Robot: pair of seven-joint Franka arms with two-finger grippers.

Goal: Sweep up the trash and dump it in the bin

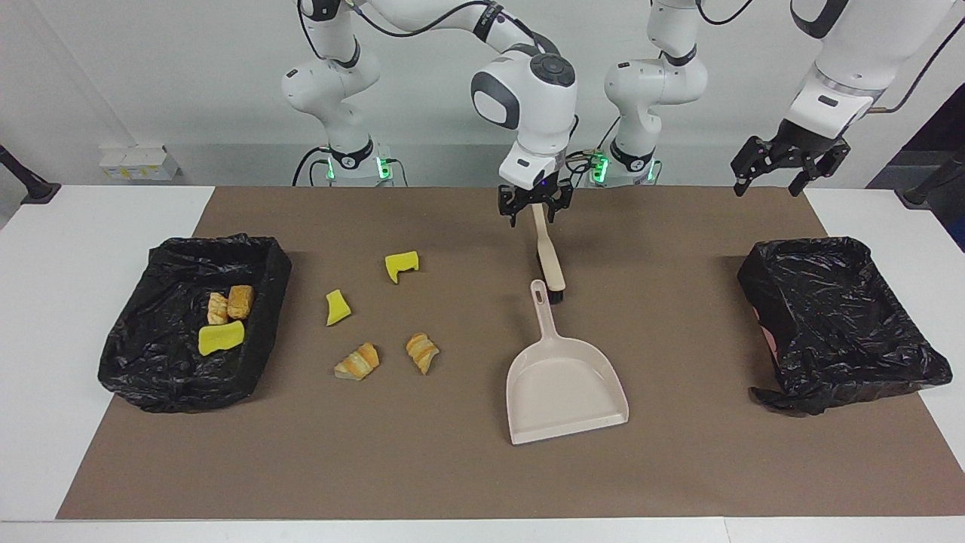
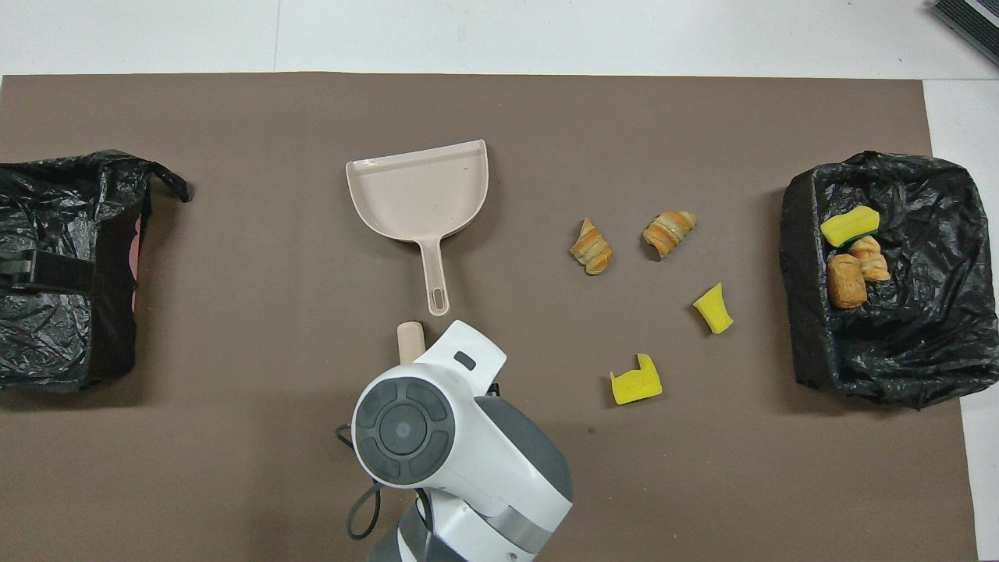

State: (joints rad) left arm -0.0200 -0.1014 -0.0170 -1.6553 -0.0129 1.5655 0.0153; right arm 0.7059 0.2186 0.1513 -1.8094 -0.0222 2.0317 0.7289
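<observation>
Brown mat [image 1: 452, 467], dustpan [image 1: 565, 388] mid-table

White table [image 1: 90, 226], top mostly covered by brown mat [image 1: 678, 467]; white margin exposed at both ends and along edge farthest from robots. Plain white wall [image 1: 151, 75] above, grey ledge [image 1: 226, 162] along its foot. Small white boxes [image 1: 139, 162] on ledge toward right arm's end. Dark clamp-like mounts [image 1: 26, 181] at table's two ends. Lighting even, soft shadows on mat.
</observation>
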